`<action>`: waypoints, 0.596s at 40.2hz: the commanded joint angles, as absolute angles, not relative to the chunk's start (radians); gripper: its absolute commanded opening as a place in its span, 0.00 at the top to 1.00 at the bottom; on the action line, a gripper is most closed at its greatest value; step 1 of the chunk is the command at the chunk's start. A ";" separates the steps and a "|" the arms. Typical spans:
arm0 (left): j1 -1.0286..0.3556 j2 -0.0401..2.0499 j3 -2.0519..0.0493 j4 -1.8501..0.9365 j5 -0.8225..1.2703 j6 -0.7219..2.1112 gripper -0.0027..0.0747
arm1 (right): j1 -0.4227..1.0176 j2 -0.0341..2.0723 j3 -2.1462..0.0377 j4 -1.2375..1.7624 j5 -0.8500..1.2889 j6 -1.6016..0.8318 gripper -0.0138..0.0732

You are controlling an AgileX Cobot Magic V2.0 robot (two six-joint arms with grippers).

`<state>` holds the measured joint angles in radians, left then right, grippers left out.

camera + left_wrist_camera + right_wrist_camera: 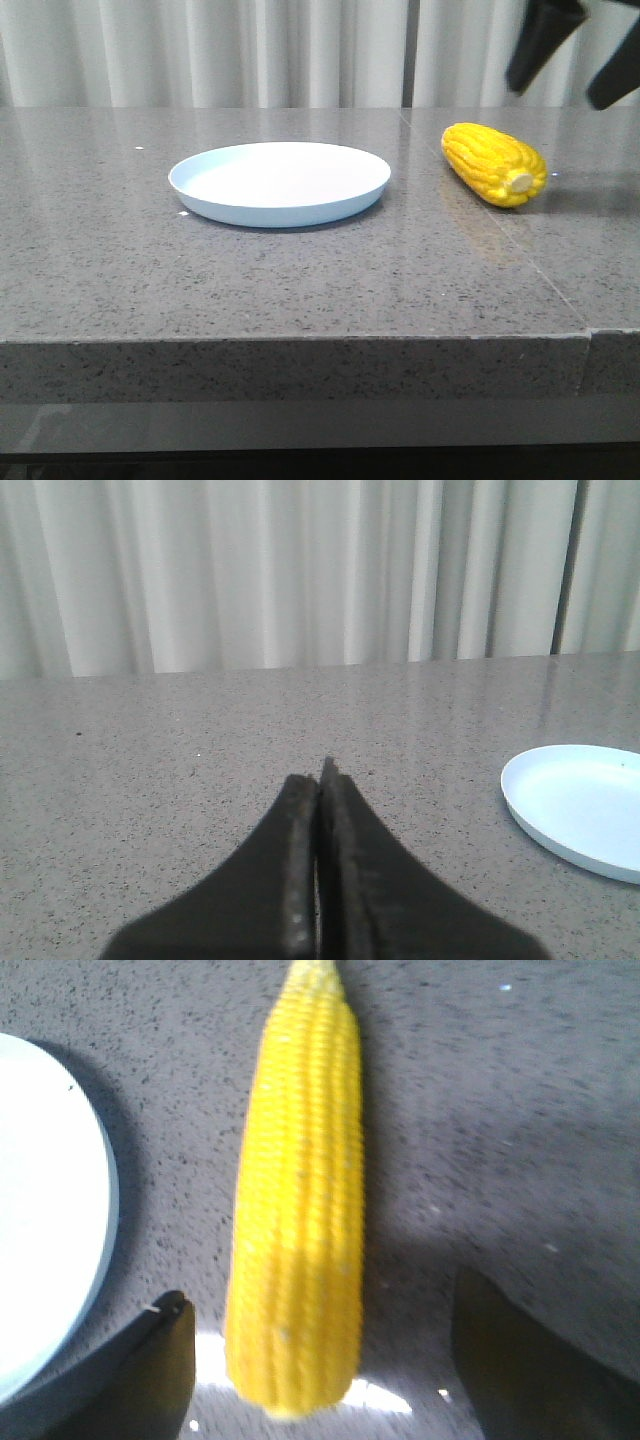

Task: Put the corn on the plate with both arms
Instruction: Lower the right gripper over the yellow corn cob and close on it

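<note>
Corn (495, 163) lies on the grey table (300, 280), below the right gripper (578, 55), whose dark fingers hang apart above it; plate (280, 183) sits well apart to that gripper's left, bare.

Left wrist view: left gripper (320, 780) fingers pressed together, holding nothing, plate (580, 810) off to one side of them.

Right wrist view: right gripper (320, 1350) spread wide, corn (298, 1200) lying lengthwise between the fingers, untouched; plate rim (95, 1200) just beside the cob.

Yellow corn (494, 163) lying on its side right of the plate (279, 183), pale round plate bare
</note>
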<state>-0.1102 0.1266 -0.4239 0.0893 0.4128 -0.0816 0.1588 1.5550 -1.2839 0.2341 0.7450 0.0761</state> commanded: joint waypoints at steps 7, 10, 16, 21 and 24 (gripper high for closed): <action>-0.109 0.139 -0.449 0.091 0.336 -0.083 0.99 | 0.173 1.696 -1.475 0.253 0.761 0.075 0.20; -0.109 0.139 -0.449 0.089 0.336 -0.083 0.99 | 0.173 1.745 -1.511 0.264 0.778 0.075 0.20; -0.109 0.139 -0.449 0.089 0.336 -0.083 0.99 | 0.173 1.807 -1.548 0.321 0.802 0.031 0.20; -0.109 0.139 -0.449 0.089 0.336 -0.083 0.99 | 0.173 1.828 -1.552 0.341 0.817 0.024 0.20; -0.109 0.139 -0.449 0.089 0.336 -0.083 0.99 | 0.173 1.828 -1.552 0.341 0.819 0.024 0.23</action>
